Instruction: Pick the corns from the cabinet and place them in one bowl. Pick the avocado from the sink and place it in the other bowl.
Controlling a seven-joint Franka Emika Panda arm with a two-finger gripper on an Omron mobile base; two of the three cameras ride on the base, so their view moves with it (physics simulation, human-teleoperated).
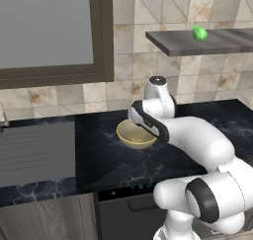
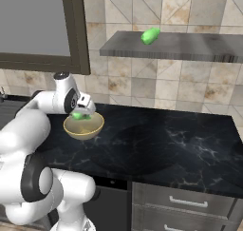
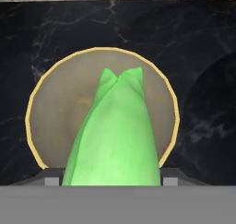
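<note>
gripper (image 2: 81,114) pinching one corn (image 3: 113,135) right over the yellow bowl (image 2: 83,126) | other corn (image 2: 150,35) up on the cabinet (image 2: 180,45), above the bowl | tip: go lower, stay centred, then let go

Glossy black marble counter (image 2: 180,144); matt wood-grained cabinet (image 2: 190,47).

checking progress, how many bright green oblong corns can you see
2: one bright green oblong corn lies on the dark grey shelf slab; the other is held in the gripper over the pale yellow-tan bowl.
</note>
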